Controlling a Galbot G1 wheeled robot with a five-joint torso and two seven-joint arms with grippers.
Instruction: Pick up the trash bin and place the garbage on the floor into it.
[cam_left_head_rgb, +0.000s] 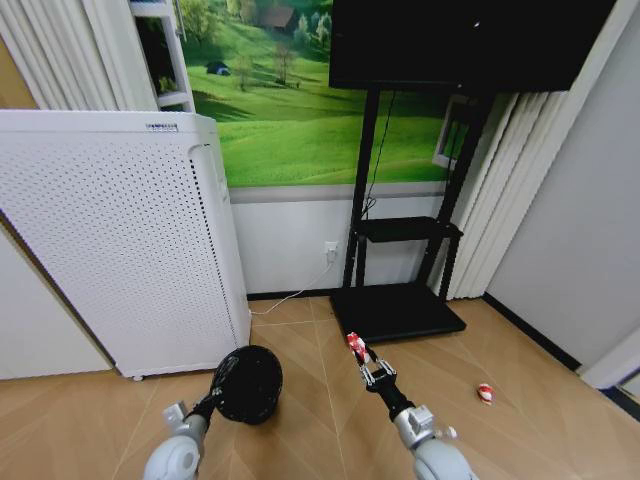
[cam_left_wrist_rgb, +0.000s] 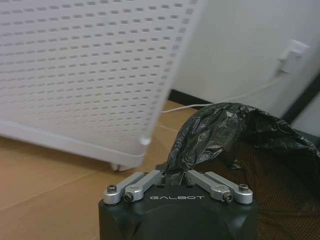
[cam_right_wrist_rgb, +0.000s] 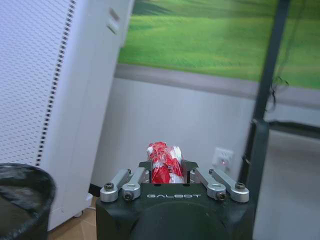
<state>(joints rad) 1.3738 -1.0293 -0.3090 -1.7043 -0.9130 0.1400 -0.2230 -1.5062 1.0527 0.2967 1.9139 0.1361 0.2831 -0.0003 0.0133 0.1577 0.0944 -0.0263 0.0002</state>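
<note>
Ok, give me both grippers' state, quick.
Left gripper: shut on the trash bin, pinching its black liner at the rim.
Right gripper: shut on a red-and-white piece of garbage, held up off the floor.

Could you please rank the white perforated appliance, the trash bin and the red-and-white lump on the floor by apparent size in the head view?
1. White perforated appliance, largest.
2. Trash bin, nearer the camera yet smaller.
3. Red-and-white lump on the floor, clearly smallest.

Trash bins: one, the trash bin (cam_left_head_rgb: 247, 383), black mesh
Red-and-white garbage lumps: two, first lump (cam_left_head_rgb: 355, 346), second lump (cam_left_head_rgb: 485, 393)
White perforated appliances: one (cam_left_head_rgb: 110, 240)
Robot hands: two, left hand (cam_left_head_rgb: 212, 402), right hand (cam_left_head_rgb: 361, 362)
</note>
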